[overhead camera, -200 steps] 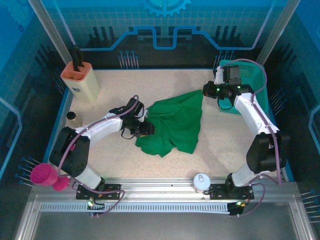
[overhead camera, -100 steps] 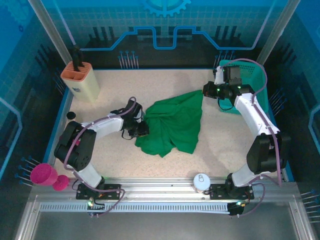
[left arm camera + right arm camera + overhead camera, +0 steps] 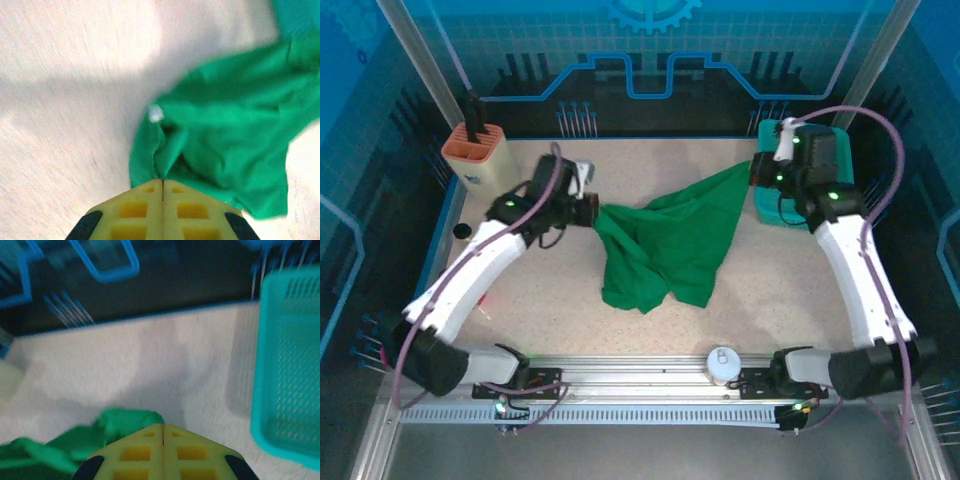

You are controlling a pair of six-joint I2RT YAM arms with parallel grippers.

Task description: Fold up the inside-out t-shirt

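Tabletop [image 3: 540, 310] of pale speckled material, seen from above, with two white robot arms reaching in from the near edge. Between them we see the inside-out t-shirt [image 3: 665, 245], plain green, spread across the middle of the table. Its upper edge sags slack from one gripper to the other, and the rest bunches down onto the surface. The left arm [image 3: 470, 275] is raised and moving up, and the left gripper [image 3: 592, 210] is clenched on the shirt's left corner. In the left wrist view we see its yellow pads meeting with green cloth pinched between them. The right arm [image 3: 865, 280] rises from its base and bends inward, with the right gripper [image 3: 757, 172] clamped on the shirt's raised right corner, just beside a teal mesh basket [image 3: 767, 207]. An orange-topped holder [image 3: 480, 165] stands in the far left corner. A small white neck label [image 3: 156, 114] shows on the cloth; we cannot read any writing on it
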